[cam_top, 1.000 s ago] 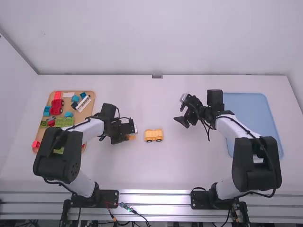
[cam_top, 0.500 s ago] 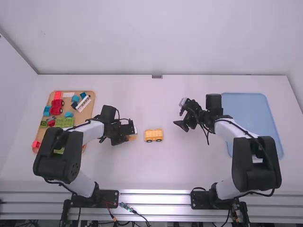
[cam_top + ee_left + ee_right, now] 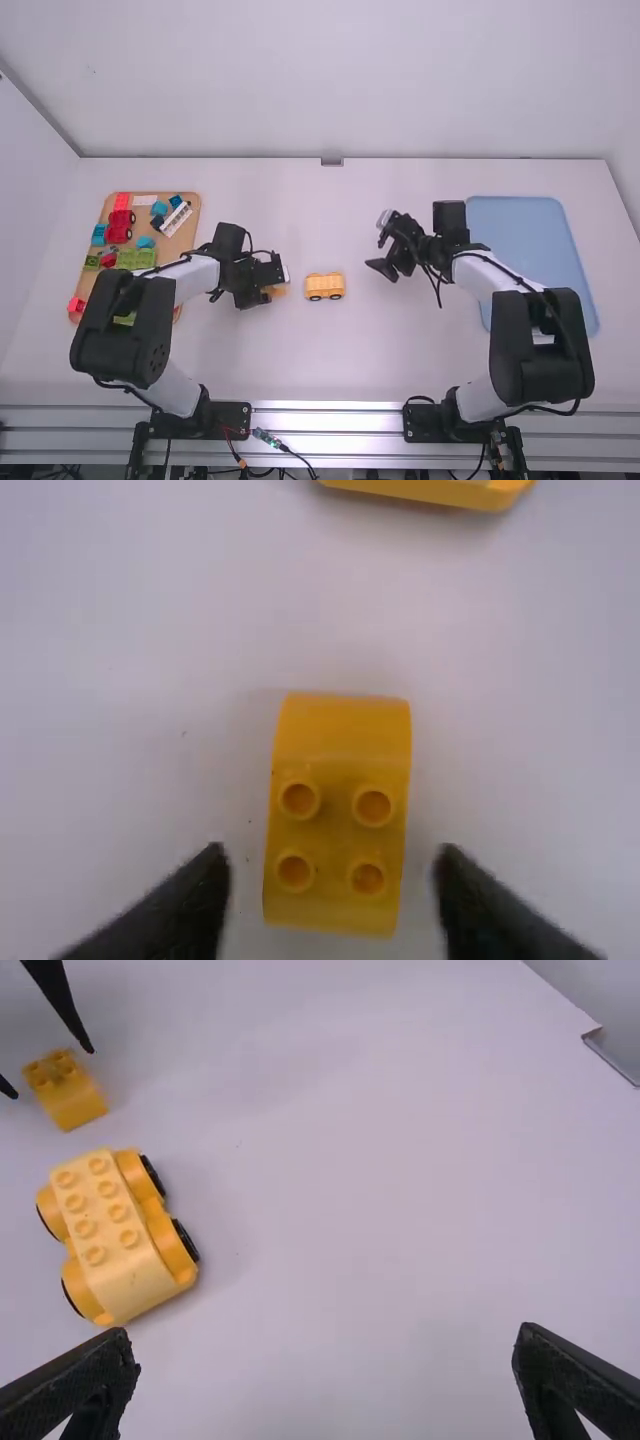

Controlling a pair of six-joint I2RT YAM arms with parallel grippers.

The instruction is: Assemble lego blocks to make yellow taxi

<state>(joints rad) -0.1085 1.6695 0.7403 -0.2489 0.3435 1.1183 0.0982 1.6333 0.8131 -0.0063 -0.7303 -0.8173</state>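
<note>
Taxi base (image 3: 122,1260) (wheels fitted); yellow block (image 3: 338,830) near it.

We hold our left arm (image 3: 120,320) bent, its end effector (image 3: 269,287) pointing down, fingers (image 3: 200,895) parted. Our right arm (image 3: 540,345) is bent too, slanting in toward the middle; its end effector (image 3: 380,270) has its fingers spread wide, well apart from our left one.
</note>
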